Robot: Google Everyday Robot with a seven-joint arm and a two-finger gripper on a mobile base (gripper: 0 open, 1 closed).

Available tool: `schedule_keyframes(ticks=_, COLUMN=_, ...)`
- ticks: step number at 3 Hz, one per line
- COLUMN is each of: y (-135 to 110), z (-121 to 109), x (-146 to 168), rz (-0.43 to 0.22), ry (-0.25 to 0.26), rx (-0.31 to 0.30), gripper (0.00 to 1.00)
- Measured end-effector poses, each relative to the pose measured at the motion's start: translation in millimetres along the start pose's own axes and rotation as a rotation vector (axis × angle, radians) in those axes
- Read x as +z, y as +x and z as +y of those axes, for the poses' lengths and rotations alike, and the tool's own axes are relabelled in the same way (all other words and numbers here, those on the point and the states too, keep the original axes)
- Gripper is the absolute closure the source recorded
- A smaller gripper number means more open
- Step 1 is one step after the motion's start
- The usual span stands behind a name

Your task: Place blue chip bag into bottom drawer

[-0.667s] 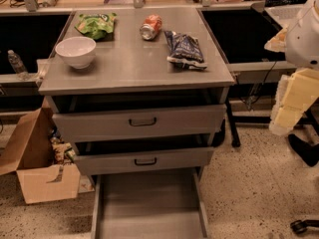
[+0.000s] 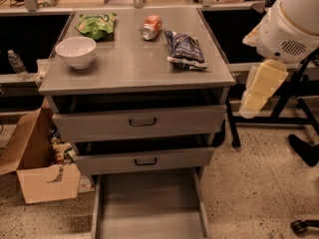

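The blue chip bag [image 2: 185,49] lies flat on the right side of the grey cabinet top [image 2: 129,68]. The bottom drawer [image 2: 149,208] is pulled out at floor level and its flat grey floor is bare. My arm hangs at the far right, beside the cabinet. The pale yellow gripper [image 2: 260,88] points downward about level with the cabinet top's edge, to the right of the bag and apart from it. It holds nothing that I can see.
A white bowl [image 2: 76,51], a green chip bag [image 2: 96,25] and an orange can [image 2: 151,27] also sit on the top. The two upper drawers [image 2: 142,122] stand slightly open. A cardboard box [image 2: 37,163] is on the floor at left. A black stand [image 2: 289,103] is at right.
My arm and gripper have moved left, closer to the cabinet's right edge. The objects on the top have not moved.
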State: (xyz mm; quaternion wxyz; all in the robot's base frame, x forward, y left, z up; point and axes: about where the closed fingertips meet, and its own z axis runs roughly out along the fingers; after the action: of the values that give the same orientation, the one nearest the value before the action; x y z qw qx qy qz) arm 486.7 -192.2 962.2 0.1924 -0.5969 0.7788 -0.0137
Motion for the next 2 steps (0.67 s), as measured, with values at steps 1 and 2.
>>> schedule_keyframes(ticks=1, y=-36.1, z=-35.2, x=33.7, rz=-0.126, ry=-0.037, rx=0.05, gripper=0.0)
schedule_keyframes(ticks=2, y=-77.9, z=-72.5, x=81.5, rz=-0.284, ry=-0.105, rx=0.15, gripper=0.0)
